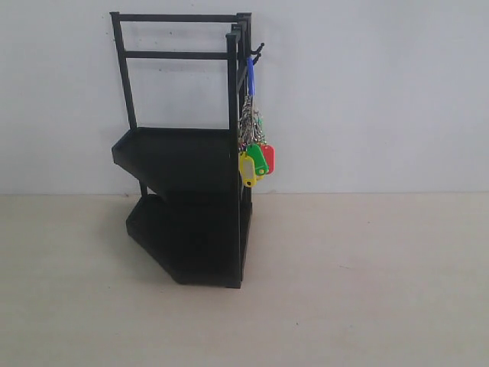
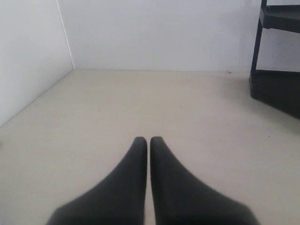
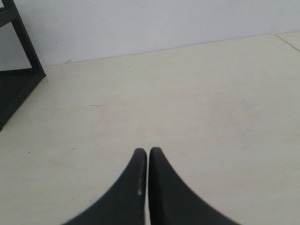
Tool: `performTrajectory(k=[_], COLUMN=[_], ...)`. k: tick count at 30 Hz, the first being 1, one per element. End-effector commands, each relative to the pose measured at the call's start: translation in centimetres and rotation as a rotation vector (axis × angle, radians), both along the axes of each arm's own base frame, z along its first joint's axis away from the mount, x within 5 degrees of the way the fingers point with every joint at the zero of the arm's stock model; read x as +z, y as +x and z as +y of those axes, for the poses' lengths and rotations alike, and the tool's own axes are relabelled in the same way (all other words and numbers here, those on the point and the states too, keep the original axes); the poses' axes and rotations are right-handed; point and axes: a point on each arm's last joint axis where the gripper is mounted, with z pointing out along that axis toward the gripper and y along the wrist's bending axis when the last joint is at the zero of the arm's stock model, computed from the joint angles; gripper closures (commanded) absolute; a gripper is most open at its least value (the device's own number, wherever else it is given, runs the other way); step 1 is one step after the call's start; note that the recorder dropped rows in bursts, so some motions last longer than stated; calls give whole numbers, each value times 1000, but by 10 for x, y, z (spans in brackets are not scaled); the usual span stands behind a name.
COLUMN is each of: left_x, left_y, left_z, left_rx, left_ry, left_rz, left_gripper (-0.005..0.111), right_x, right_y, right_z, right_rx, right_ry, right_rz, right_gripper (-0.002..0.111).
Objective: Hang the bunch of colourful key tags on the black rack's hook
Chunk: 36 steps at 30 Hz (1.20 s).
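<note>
The black rack (image 1: pixel 191 199) stands on the pale table against the white wall in the exterior view. The colourful key tag bunch (image 1: pixel 256 159) hangs by its blue loop (image 1: pixel 250 76) from a small hook (image 1: pixel 258 52) at the rack's upper right corner, tags dangling beside the upper tray. Neither arm shows in the exterior view. My left gripper (image 2: pixel 148 140) is shut and empty over bare table, with part of the rack (image 2: pixel 276 79) off to one side. My right gripper (image 3: pixel 147 152) is also shut and empty, a corner of the rack (image 3: pixel 18 70) at the frame's edge.
A white wall (image 1: pixel 367 92) runs behind the table. In the left wrist view a side wall (image 2: pixel 28 56) meets the table's edge.
</note>
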Motion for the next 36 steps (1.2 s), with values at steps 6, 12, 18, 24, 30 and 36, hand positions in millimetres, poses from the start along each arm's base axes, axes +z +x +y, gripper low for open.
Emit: performTrajectory(k=[6,12,18,24,30,36], left_x=[1,1,1,1,1,1], left_y=[0,0,0,0,0,0], left_z=[0,0,0,0,0,0], left_rx=[-2,-2,-2,-2,-2,-2], left_ry=[-5,-5,-5,-5,-5,-5], left_rz=[-2,-2,-2,-2,-2,-2], left_gripper=[102,102,102,102,102,102], right_x=[0,1,1,1,1,1], right_y=[0,0,0,0,0,0], right_z=[-2,-2,-2,-2,-2,-2], right_rx=[-11,-11,-11,-11,-11,-11], right_ry=[-59,-56,-56,-56,-56,-56], right_rz=[-5,-9,-9,-9,-9,-9], right_gripper=[107,107,107,107,107,107])
